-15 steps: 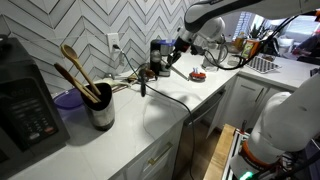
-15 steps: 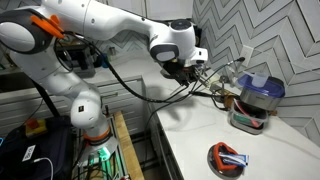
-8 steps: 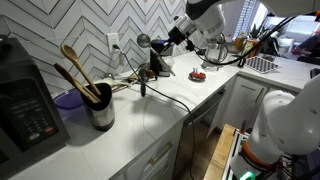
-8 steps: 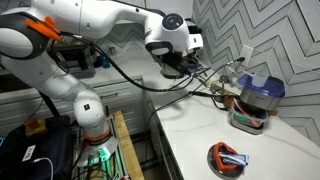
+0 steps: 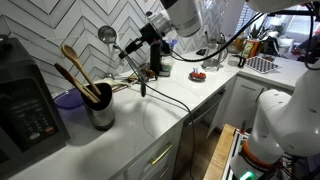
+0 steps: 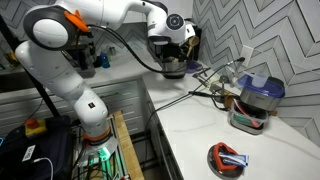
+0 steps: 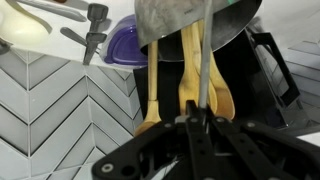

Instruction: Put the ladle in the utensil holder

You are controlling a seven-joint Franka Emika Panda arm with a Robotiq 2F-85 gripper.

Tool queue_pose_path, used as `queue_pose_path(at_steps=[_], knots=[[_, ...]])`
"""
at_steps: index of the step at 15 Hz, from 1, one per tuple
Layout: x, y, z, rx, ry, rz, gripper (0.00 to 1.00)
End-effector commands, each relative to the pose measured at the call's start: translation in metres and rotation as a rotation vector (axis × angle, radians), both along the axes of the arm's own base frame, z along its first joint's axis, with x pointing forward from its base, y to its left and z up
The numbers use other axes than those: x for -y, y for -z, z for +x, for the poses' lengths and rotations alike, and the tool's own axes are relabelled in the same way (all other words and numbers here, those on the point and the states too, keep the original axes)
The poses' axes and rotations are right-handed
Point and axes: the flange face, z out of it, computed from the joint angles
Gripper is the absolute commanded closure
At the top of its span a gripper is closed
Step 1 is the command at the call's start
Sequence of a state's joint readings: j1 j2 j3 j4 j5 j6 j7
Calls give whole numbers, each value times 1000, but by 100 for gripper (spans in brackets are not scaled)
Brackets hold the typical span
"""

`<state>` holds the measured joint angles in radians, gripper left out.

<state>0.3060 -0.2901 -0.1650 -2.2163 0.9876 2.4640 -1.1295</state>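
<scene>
In the upper middle of an exterior view, the gripper [image 5: 141, 42] has its jaws clamped on the silver handle of the ladle [image 5: 106, 34], which hangs in the air above and right of the utensil holder [image 5: 101, 113].

1 ladle [image 5: 108, 36]; 1 utensil holder [image 5: 101, 110] w/ 3 wooden utensils [image 5: 72, 58]; 1 purple lid [image 5: 67, 100].

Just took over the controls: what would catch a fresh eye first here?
The ladle is held high above the counter in the gripper, its silvery bowl against the chevron tile. Below and aside stands the steel utensil holder, already holding wooden spoons, beside a purple lid.
</scene>
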Motion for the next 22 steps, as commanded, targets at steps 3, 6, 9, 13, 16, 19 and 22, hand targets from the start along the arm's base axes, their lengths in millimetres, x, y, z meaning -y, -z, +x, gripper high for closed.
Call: queue_pose_path(at_steps=[3,6,9,13,16,19,22], knots=[[2,0,2,-2,9,-9,99],[-15,-5,9,111,-28,118,99],[-39,-8,10,196,-107,250,99],[-70,7,2,235,-281,415,99],[-80,25,-8,211,-412,529,99],[-81,18,-1,193,-376,478,94],[-91,25,4,254,-398,462,99]])
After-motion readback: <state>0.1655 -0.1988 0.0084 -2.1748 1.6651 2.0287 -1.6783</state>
